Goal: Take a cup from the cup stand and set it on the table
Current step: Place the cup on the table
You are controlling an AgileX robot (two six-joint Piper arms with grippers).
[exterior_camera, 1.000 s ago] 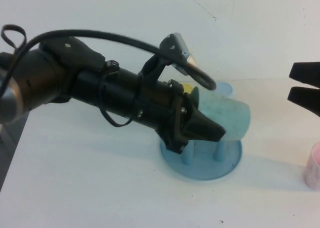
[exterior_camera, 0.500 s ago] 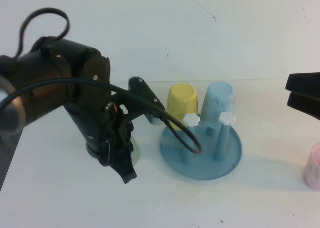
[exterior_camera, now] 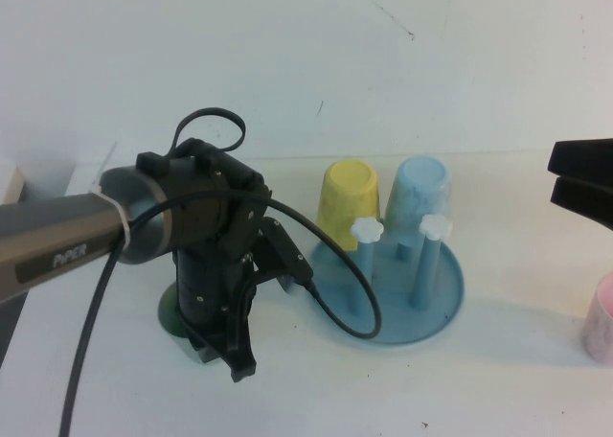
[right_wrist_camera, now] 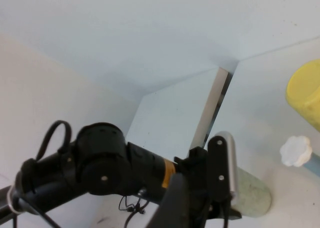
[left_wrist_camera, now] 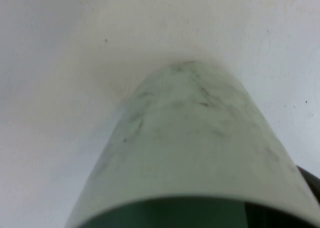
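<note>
The left hand (exterior_camera: 230,356) points down at the white surface (exterior_camera: 115,379), closed on the cup (left_wrist_camera: 195,148). The pale green, faintly speckled cup sits beneath the hand with its base on the surface; only a sliver of it (exterior_camera: 170,314) shows past the arm from above. Just beside the hand, toward the right arm, stands the cup stand (exterior_camera: 388,298), a blue dish with two bare white-knobbed pegs near the hand's side. A yellow cup (exterior_camera: 347,202) and a light blue cup (exterior_camera: 419,199) hang upside down on the pegs farther from it. The right hand (exterior_camera: 582,183) hovers well apart, beyond the stand, jaws open and empty. A pink cup (exterior_camera: 601,317) stands below it.
</note>
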